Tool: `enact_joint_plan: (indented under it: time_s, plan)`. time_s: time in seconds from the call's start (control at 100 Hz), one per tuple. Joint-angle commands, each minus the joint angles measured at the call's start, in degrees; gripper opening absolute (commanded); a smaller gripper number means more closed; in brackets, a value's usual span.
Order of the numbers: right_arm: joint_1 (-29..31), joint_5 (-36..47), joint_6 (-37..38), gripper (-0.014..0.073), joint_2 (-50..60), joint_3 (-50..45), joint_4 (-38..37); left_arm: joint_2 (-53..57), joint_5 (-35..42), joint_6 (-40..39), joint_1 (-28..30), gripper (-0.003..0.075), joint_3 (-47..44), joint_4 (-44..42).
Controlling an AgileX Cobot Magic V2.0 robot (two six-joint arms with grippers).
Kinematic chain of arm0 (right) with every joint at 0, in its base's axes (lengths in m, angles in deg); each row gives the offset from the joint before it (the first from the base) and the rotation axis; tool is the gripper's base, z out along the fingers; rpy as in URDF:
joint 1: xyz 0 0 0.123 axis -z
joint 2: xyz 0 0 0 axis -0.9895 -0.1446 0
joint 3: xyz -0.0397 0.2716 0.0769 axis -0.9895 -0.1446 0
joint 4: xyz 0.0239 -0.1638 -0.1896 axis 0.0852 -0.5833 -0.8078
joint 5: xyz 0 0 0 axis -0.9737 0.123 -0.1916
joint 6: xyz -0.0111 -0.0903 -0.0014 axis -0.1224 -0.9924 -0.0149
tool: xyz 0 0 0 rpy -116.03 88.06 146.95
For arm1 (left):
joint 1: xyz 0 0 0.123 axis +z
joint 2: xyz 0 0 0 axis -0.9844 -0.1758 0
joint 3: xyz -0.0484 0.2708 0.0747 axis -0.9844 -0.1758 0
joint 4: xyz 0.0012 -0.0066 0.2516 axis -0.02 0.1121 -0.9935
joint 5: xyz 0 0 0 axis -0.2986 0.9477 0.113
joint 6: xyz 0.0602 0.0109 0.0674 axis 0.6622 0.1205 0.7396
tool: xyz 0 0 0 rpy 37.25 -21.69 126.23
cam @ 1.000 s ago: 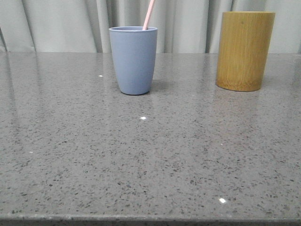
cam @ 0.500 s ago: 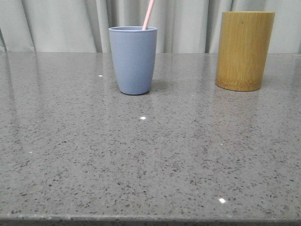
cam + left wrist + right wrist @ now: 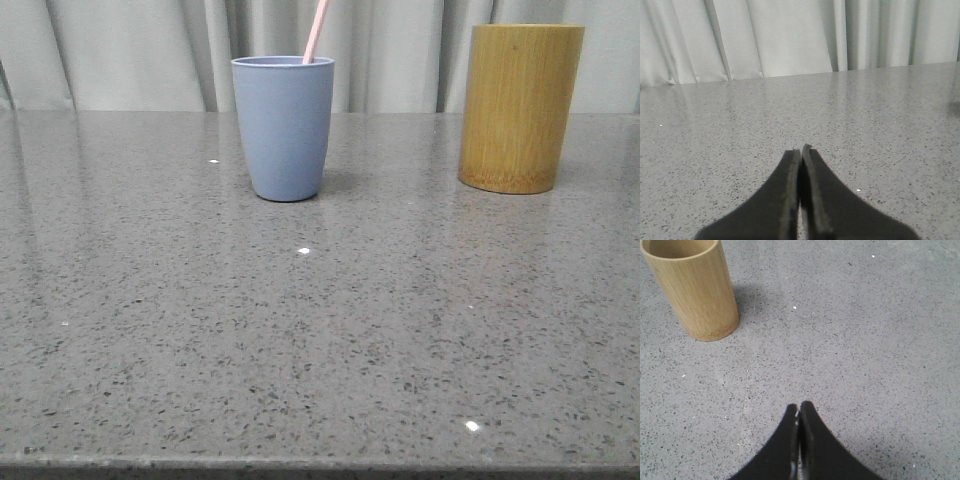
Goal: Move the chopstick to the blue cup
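The thin pale pink chopstick [image 3: 316,30] stands tilted inside the matte greyish-blue tapered cup [image 3: 284,128], held by neither end effector. The left end effector [image 3: 801,150] and right end effector [image 3: 799,406] are both pressed together, empty, over the speckled grey bench [image 3: 320,330]. The yellow-brown bamboo cylinder [image 3: 692,287] stands near the right end effector; its visible upper interior shows nothing.

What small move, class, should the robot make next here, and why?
Probably none beyond holding both arms back: the thin pale pink chopstick already stands in the matte greyish-blue tapered cup, and the left pincer and right pincer are shut and empty above the speckled grey table.
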Motion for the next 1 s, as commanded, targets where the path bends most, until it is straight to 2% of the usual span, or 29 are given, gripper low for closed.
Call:
enact_joint_plan:
  time_s: [0.0,0.16,0.38,0.47,0.77,0.99]
  plan:
    - [0.3,3.0,-0.2,-0.0068,0.0,1.6,-2.4,2.0,4.8,-0.5,0.2,-0.0019,-0.6,0.0]
    - [0.3,6.9,-0.2,-0.0068,0.9,0.9,-3.5,2.0,4.8,-0.5,0.2,-0.0019,-0.6,0.0]
    - [0.3,33.3,-0.2,-0.0068,6.9,-9.7,-10.4,2.0,4.8,-0.5,0.2,-0.0019,-0.6,0.0]
    - [1.0,39.9,-0.2,-0.0068,11.0,-15.1,-11.4,2.0,4.8,-0.5,0.2,-0.0019,-0.6,0.0]
    - [8.9,41.7,-0.2,-0.0068,24.8,-28.0,-6.0,2.0,4.8,-0.5,0.2,-0.0019,-0.6,0.0]
    - [9.6,41.9,-2.9,-0.0068,30.2,-32.9,0.6,2.0,4.8,-0.5,0.2,-0.0019,-0.6,0.0]
